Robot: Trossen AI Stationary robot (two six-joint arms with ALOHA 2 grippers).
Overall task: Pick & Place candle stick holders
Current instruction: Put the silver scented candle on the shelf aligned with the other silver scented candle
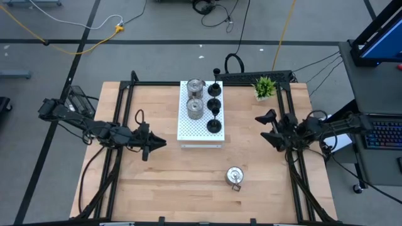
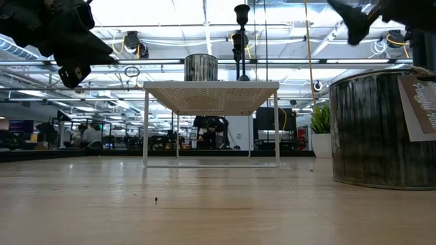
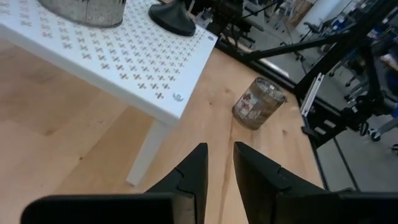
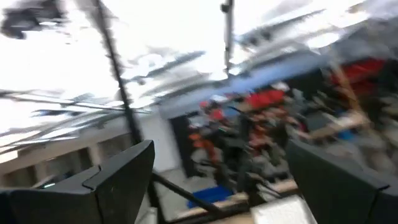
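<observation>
Squat shiny silver metal candle stick holder (image 1: 235, 176) sits alone on the wooden table (image 1: 157, 182). Left gripper (image 1: 157, 144) hovers nearly closed, empty; right gripper (image 1: 266, 127) hangs wide, empty.

No legible text anywhere. Only candidates: a pale paper tag (image 2: 417, 102) hanging on the squat shiny silver metal candle stick holder (image 2: 371, 129) at the right of the low view, printed with slanted script too blurred to make out; and a whitish label with reddish print (image 3: 252, 106) on the side of the same kind of silver holder (image 3: 259, 103) standing on the light wooden surface (image 3: 74, 143) in the left wrist view, too small to decipher. No numbers, brands or signs readable elsewhere.
</observation>
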